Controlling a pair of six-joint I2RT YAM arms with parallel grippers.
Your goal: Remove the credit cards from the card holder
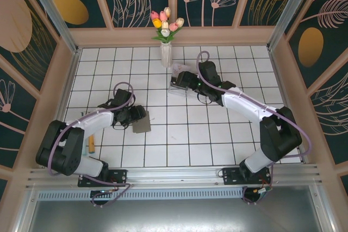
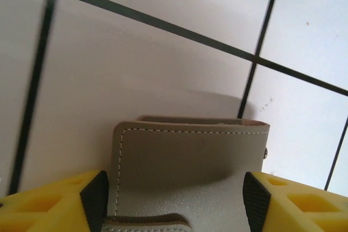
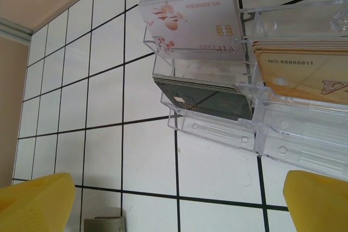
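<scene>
Two grippers appear in the top view: the left gripper (image 1: pixel 135 117) at the card holder (image 1: pixel 143 124) on the left-centre tiles (image 1: pixel 179 134), the right gripper (image 1: pixel 180 80) over a clear plastic tray (image 1: pixel 174 87), contents too small to read. Left wrist view: black pads (image 2: pixel 95 199) flank the folded card holder, its near end cut off; grip cannot be confirmed. Right wrist view: yellow fingers (image 3: pixel 38 199) wide apart, empty; the tray holds white, dark green and tan credit cards (image 3: pixel 190 23), the tan stack cut off.
</scene>
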